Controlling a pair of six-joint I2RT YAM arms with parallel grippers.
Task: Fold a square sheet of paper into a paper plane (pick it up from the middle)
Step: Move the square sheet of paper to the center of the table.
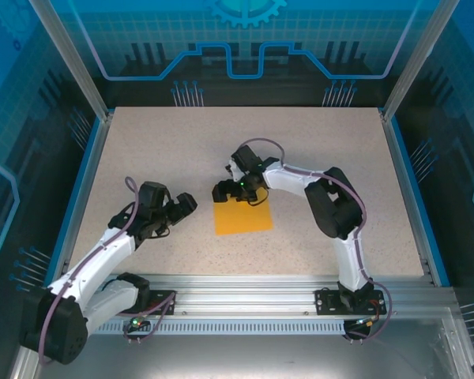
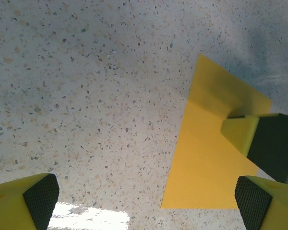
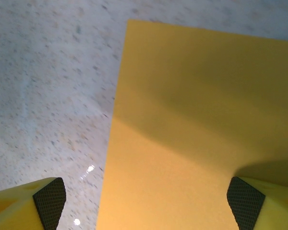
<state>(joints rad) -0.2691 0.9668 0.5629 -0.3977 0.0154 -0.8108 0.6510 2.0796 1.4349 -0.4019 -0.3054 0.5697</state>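
Note:
The square sheet of paper (image 1: 242, 217) lies flat and uncreased on the speckled table, plain orange-yellow. My right gripper (image 1: 239, 196) hangs over its far edge, open wide. In the right wrist view the sheet (image 3: 197, 134) fills the right half; the right gripper (image 3: 147, 203) straddles its left edge, one fingertip (image 3: 50, 200) over bare table, the other over paper. My left gripper (image 1: 182, 212) stands open just left of the sheet, apart from it. In the left wrist view the sheet (image 2: 211, 158) lies ahead on the right, between the open jaws of the left gripper (image 2: 146, 201), with a right-gripper finger (image 2: 240, 133) above it.
The speckled tabletop (image 1: 166, 150) has blue rails at its left and right edges and an aluminium rail along the near edge (image 1: 245, 284). Bare table surrounds the sheet. The right arm's elbow (image 1: 332, 205) stands to the right of the paper.

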